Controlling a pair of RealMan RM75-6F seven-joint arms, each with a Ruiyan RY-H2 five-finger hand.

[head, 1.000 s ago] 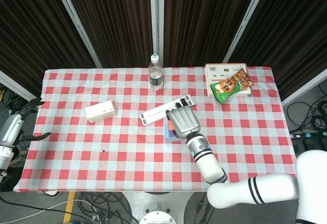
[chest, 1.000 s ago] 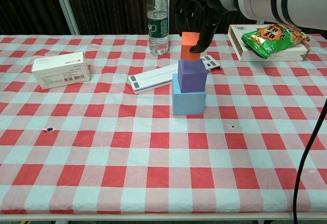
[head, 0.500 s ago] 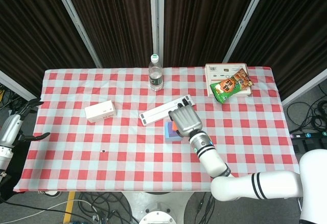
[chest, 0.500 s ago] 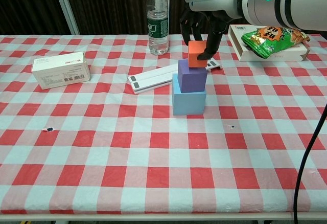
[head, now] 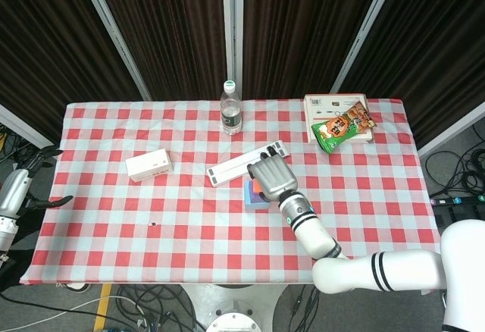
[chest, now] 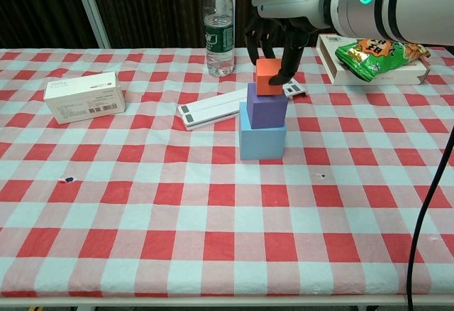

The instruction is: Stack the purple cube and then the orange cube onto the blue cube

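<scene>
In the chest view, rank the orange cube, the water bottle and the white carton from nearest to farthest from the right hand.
Measured from the right hand:
1. Orange cube, in its fingers atop the stack.
2. Water bottle, to its left, at the table's back.
3. White carton, far left.

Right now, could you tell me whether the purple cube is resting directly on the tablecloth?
No, the purple cube sits on top of the blue cube, clear of the tablecloth.

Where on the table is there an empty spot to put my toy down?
The near part of the cloth, in front of the blue cube, is bare and wide. Another free patch lies between the white box and the bottle. It is crowded around the stack, where the right hand holds the orange cube, with the flat strip beside it.
</scene>
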